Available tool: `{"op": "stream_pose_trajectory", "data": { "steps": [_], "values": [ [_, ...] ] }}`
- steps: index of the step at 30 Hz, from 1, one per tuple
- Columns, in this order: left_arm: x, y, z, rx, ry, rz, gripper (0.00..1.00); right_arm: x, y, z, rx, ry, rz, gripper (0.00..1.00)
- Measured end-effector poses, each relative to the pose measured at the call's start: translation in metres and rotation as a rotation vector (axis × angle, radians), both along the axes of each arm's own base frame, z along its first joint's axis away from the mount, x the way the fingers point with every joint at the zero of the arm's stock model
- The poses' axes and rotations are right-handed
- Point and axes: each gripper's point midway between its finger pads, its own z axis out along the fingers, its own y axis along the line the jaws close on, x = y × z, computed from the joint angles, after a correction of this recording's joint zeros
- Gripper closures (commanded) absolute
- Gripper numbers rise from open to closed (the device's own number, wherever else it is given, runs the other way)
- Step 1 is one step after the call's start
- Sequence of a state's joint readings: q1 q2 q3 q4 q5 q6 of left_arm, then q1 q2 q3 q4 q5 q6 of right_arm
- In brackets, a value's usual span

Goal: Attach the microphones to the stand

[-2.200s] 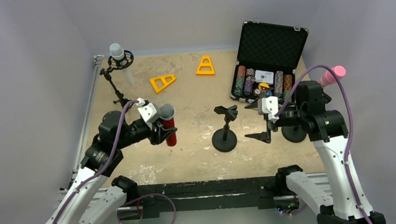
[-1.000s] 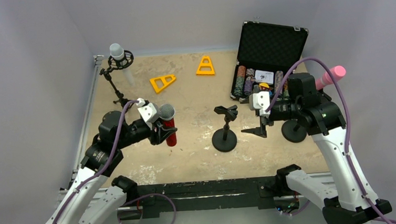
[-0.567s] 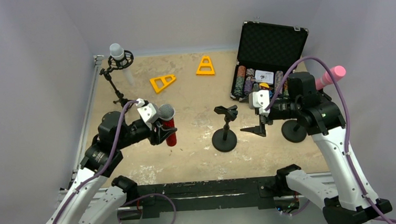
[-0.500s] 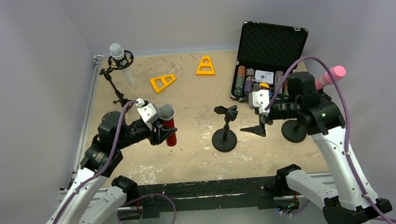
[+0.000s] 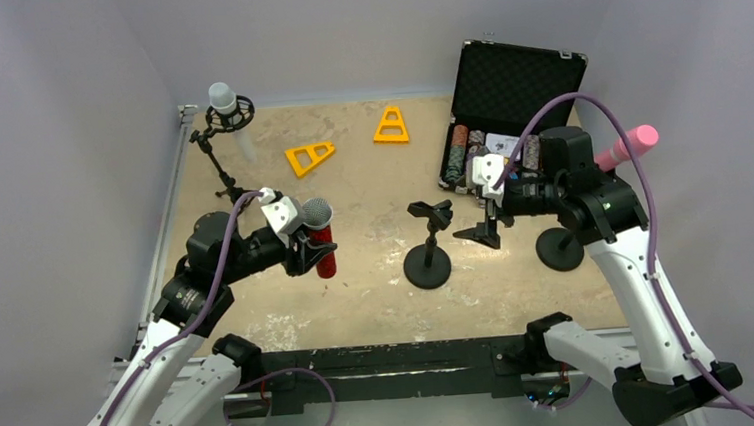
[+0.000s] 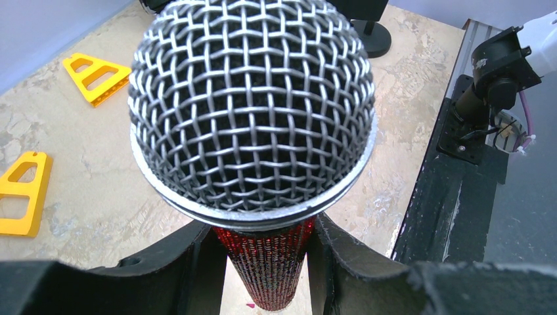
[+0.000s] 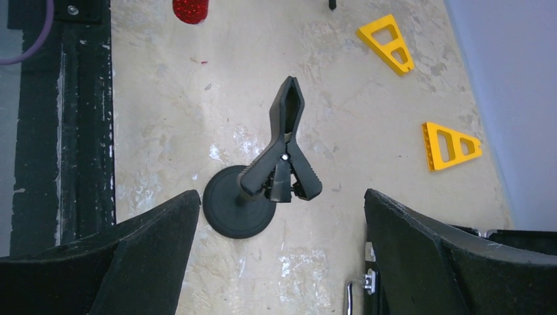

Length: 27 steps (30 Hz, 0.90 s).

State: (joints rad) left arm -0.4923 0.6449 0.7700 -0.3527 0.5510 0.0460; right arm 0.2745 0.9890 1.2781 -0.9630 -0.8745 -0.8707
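The glittery red microphone (image 5: 324,245) with its silver mesh head (image 6: 253,105) stands upright at the left, and my left gripper (image 5: 307,250) is shut on its red body (image 6: 266,269). A bare black stand (image 5: 428,248) with a spring clip (image 7: 282,151) on a round base (image 7: 230,213) sits mid-table. My right gripper (image 5: 484,228) hovers just right of it, open and holding nothing (image 7: 281,197). The white microphone (image 5: 224,103) sits in a stand at the back left. The pink microphone (image 5: 633,142) pokes out behind my right arm, its stand mostly hidden.
An open black case (image 5: 517,88) of poker chips stands at the back right, its handle (image 7: 350,292) near my right fingers. Two yellow triangles (image 5: 310,158) (image 5: 391,125) lie at the back. A black rail (image 5: 383,358) runs along the near edge.
My right gripper has moved left and toward the back, closer to the middle stand's clip, still open. The left gripper and the red microphone have stayed put.
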Motion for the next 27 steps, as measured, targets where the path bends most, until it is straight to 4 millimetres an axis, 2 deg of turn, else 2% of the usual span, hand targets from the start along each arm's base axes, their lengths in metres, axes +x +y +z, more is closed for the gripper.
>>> {"op": "stream_pose_trajectory", "data": {
  "steps": [11, 15, 19, 25, 27],
  "values": [
    [0.000, 0.000, -0.006, 0.006, 0.012, 0.000, 1.00, 0.021, 0.011, -0.006, -0.008, 0.056, -0.049, 0.03],
    [0.001, -0.002, -0.007, 0.005, 0.015, -0.006, 1.00, 0.019, 0.019, -0.019, -0.009, 0.083, -0.037, 0.07],
    [0.003, -0.007, -0.003, -0.013, 0.010, -0.028, 1.00, 0.022, 0.025, -0.033, -0.027, 0.123, -0.036, 0.15],
    [0.011, -0.022, 0.003, -0.065, 0.053, -0.063, 1.00, 0.029, 0.028, -0.040, -0.035, 0.138, -0.052, 0.27],
    [0.016, -0.029, 0.011, -0.085, 0.053, -0.079, 1.00, 0.029, 0.028, -0.042, -0.037, 0.143, -0.054, 0.39]
  ]
}}
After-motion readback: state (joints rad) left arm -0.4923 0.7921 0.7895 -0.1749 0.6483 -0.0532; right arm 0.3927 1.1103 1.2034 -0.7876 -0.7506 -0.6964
